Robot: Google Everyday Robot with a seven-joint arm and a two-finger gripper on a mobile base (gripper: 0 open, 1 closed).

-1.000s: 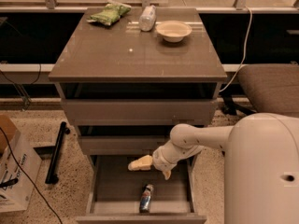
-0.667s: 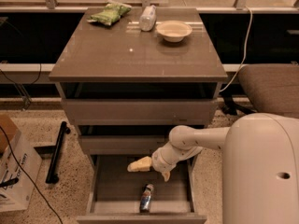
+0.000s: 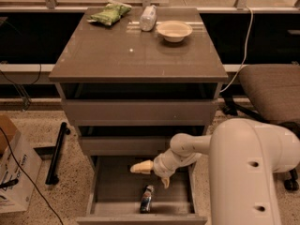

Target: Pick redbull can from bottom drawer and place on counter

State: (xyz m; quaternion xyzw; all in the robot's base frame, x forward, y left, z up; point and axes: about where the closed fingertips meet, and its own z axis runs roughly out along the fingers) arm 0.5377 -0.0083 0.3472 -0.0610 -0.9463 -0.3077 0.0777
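Observation:
The redbull can (image 3: 146, 198) lies on its side on the grey floor of the open bottom drawer (image 3: 110, 184), near the drawer's front. My gripper (image 3: 153, 175) hangs just above and behind the can, inside the drawer opening, not touching it. It is open and empty, with one cream finger (image 3: 140, 167) pointing left and the other pointing down. The counter (image 3: 136, 55) is the glossy grey-brown top of the cabinet, above the two shut upper drawers.
On the counter's far side lie a green snack bag (image 3: 109, 13), a clear plastic bottle (image 3: 148, 18) and a white bowl (image 3: 174, 30). A chair (image 3: 269, 90) stands to the right. A cardboard box (image 3: 13, 170) and a black bar (image 3: 56, 151) are on the floor at left.
My arm and gripper have sunk slightly toward the drawer. The can has not moved.

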